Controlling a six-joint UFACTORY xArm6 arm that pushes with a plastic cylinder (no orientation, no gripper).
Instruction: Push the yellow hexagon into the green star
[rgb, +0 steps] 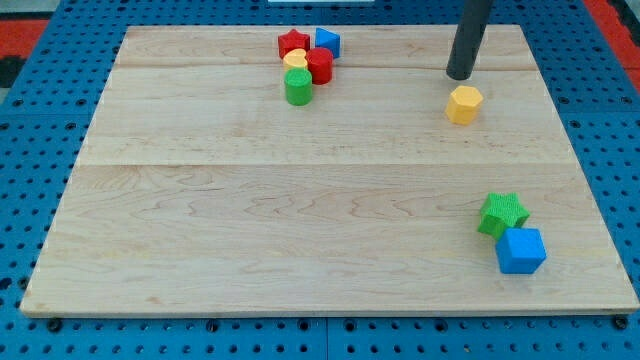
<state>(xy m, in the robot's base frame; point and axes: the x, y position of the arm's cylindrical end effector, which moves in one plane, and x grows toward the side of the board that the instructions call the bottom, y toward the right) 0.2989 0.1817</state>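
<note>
The yellow hexagon (464, 104) lies on the wooden board at the view's upper right. The green star (502, 214) sits well below it, near the view's lower right, touching a blue cube (521, 250) just below and to its right. My tip (460, 75) rests on the board just above the yellow hexagon, a small gap apart from it. The dark rod rises from there out of the view's top.
A cluster sits at the view's top centre: a red star (292, 43), a blue block (327, 42), a yellow block (296, 61), a red cylinder (319, 66) and a green cylinder (298, 87). The board's right edge (585, 150) borders a blue pegboard.
</note>
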